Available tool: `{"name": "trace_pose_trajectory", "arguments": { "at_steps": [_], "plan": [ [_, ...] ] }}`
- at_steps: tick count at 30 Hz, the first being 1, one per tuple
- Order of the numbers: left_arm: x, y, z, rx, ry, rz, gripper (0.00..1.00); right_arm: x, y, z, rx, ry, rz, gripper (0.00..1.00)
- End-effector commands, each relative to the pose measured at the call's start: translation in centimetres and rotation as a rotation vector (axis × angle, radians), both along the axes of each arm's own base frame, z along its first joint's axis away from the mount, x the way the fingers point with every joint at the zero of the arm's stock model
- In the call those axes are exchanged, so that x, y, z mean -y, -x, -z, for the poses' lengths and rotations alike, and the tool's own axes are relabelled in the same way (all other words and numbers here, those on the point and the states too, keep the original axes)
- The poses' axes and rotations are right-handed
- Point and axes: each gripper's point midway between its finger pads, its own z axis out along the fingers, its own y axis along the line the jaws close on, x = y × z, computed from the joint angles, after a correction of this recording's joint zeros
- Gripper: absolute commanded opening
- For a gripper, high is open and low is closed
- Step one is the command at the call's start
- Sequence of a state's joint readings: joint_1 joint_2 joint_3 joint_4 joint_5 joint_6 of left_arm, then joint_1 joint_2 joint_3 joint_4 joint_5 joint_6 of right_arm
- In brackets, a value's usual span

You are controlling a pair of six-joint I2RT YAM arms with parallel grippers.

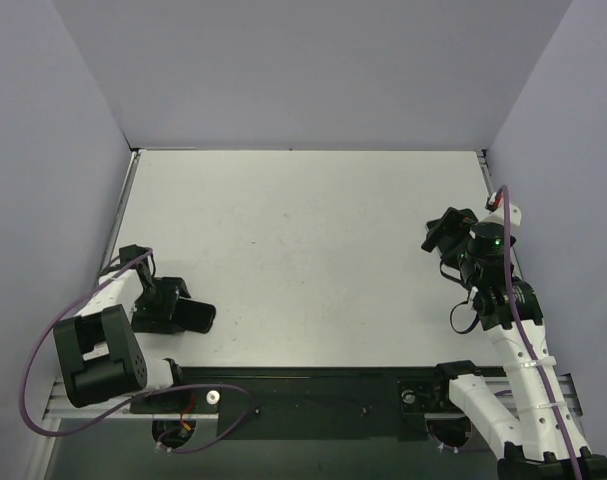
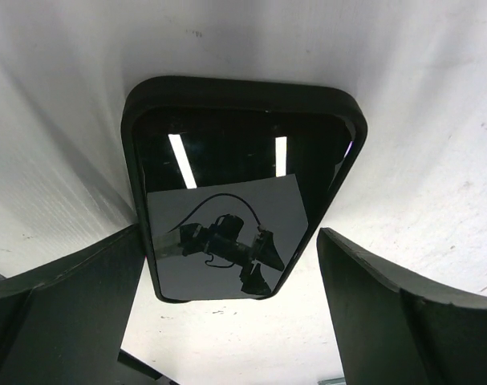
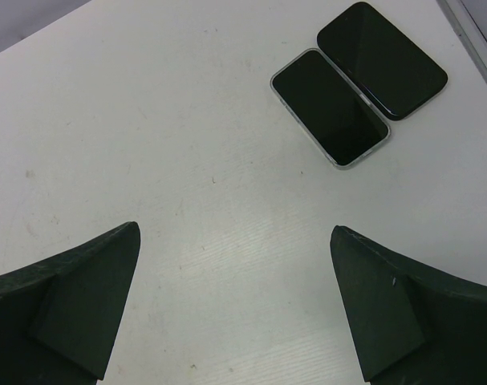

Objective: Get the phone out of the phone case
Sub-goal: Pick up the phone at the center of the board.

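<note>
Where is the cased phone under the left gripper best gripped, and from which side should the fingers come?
Probably across the two long edges of the black case, near the short end closest to the left gripper, coming down from above. The phone lies flat, screen up, on the table, so its narrow width suits the open fingers, which flank it.

nothing legible for you here: no text, label, brand, number or sign. phone (image 2: 227, 200) screen inside case (image 2: 243, 90) shows only reflections, no characters. silver-edged phone (image 3: 330, 108) and dark phone (image 3: 382, 60) in right wrist view: screens black, unmarked.
</note>
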State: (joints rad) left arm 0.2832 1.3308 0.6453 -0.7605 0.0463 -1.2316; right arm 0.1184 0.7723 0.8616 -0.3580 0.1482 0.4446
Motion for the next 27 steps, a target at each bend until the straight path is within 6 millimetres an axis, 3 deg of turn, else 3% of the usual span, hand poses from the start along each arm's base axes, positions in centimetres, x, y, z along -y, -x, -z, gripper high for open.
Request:
{"name": "trace_pose_trajectory", "arguments": {
  "at_steps": [1,7,14,18,24,27],
  "plan": [
    [-2.6,-2.7,0.1,0.049,-0.115,-0.034,0.97,-0.1,-0.5,-0.6,0.031,-0.006,0.002,1.00],
    [-2.6,-1.5,1.5,-0.084,-0.098,-0.028,0.97,-0.2,-0.7,-0.2,0.017,-0.007,-0.002,1.00],
    [-2.5,0.0,2.8,-0.165,-0.132,0.001,0.84,-0.1,-0.7,0.0,0.011,-0.003,0.000,1.00],
    [-2.9,-0.8,2.5,-0.120,-0.161,0.042,0.62,-0.1,-0.7,0.1,0.005,-0.001,-0.002,1.00],
    [-2.6,-3.6,0.0,0.095,-0.186,0.150,0.00,-0.3,-0.6,0.4,-0.018,-0.008,-0.007,1.00],
    [-1.3,-6.2,-2.2,0.249,-0.186,0.315,0.00,-0.4,-0.9,0.9,-0.031,-0.030,0.008,1.00]
  ]
}}
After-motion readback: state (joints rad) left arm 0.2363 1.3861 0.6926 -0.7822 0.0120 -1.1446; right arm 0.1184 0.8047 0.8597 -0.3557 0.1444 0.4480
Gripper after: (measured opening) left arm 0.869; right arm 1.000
